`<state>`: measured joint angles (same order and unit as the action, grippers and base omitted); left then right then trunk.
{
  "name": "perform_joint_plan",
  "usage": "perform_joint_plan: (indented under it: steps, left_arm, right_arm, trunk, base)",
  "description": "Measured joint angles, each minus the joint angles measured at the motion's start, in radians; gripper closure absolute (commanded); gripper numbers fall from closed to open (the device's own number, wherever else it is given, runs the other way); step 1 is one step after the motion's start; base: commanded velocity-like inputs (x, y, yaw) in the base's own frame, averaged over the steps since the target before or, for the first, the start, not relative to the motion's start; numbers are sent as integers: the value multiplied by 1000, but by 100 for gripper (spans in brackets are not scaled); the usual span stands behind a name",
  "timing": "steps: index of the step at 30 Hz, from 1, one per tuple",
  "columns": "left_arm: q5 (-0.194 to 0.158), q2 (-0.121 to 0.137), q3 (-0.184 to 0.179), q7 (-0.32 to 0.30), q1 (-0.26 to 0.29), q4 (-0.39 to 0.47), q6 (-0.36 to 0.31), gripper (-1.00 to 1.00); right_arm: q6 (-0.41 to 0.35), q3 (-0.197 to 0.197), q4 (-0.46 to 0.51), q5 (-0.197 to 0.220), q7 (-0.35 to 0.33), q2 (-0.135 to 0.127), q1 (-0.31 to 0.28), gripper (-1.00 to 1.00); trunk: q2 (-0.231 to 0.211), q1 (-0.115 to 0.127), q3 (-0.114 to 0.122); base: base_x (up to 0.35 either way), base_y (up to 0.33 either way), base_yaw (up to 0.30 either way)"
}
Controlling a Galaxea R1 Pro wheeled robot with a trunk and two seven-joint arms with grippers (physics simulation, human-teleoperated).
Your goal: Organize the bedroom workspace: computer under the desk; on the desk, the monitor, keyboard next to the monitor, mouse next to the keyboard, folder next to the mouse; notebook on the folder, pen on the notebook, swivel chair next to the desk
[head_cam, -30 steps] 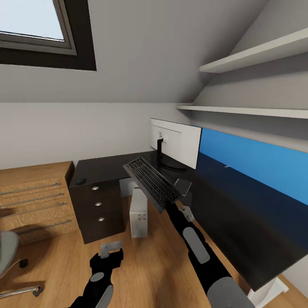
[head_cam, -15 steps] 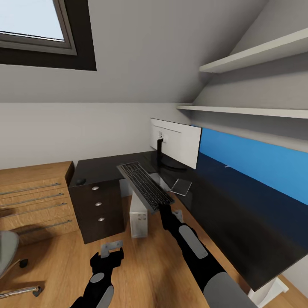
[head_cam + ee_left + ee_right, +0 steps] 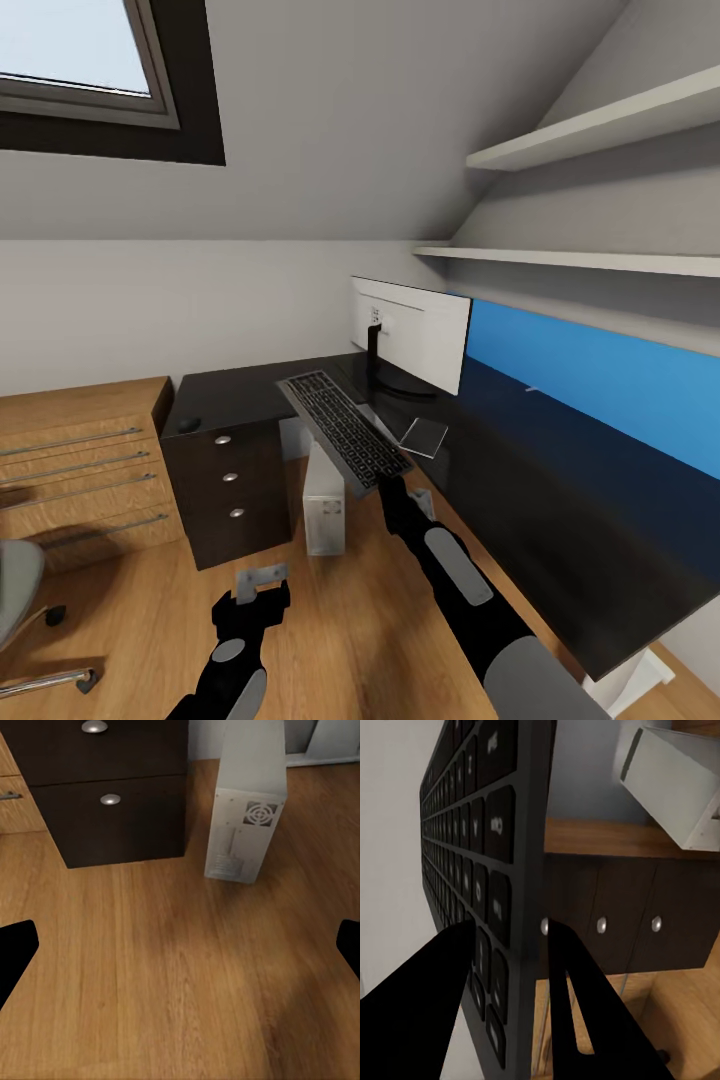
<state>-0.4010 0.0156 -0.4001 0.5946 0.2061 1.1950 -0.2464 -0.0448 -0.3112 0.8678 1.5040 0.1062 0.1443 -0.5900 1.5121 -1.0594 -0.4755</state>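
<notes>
My right gripper (image 3: 388, 484) is shut on the near end of the black keyboard (image 3: 345, 430), which hangs tilted over the inner edge of the black desk (image 3: 560, 520). In the right wrist view the fingers (image 3: 577, 1005) clamp the keyboard (image 3: 472, 870) by its edge. The monitor (image 3: 412, 345) stands on the desk behind it, white back toward me. A small grey notebook (image 3: 424, 437) lies by its base. The black mouse (image 3: 188, 425) rests on the desk's left wing. The grey-white computer (image 3: 324, 500) stands on the floor under the desk. My left gripper (image 3: 255, 590) is open and empty above the floor.
A light wood cabinet (image 3: 80, 460) adjoins the dark drawers (image 3: 228, 480). Part of the grey swivel chair (image 3: 15, 600) shows at the lower left. White shelves (image 3: 600, 258) hang above the desk, with a blue panel (image 3: 600, 380) on the wall. The left wrist view faces the computer (image 3: 247, 802) and wood floor (image 3: 172, 990).
The right arm has shifted slightly to the left with the keyboard. The left arm and the view have not moved.
</notes>
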Motion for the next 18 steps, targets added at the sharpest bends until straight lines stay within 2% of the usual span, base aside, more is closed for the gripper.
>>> perform_joint_plan:
  steps: [3, 8, 10, 18]
  left_arm:
    - [-1, 0, 0, 0, 0, -1, 0, -100]
    - [0, 0, 0, 3, 0, -4, 0, -100]
    - [0, 0, -1, 3, 0, -4, 0, -100]
    - [0, 0, 0, 3, 0, -4, 0, -100]
  right_arm:
    - [-1, 1, -1, 1, 2, -1, 0, 100]
    - [8, 0, 0, 0, -1, 2, 0, 100]
    - [41, 3, -1, -7, 0, 3, 0, 100]
    - [49, 2, -3, -3, 2, 1, 0, 100]
  trunk:
    - [0, 0, 0]
    - [0, 0, 1]
    - [0, 0, 3]
    - [0, 0, 12]
  base:
    - [3, 2, 0]
    - [251, 74, 89]
    - [24, 6, 167]
    - [6, 1, 186]
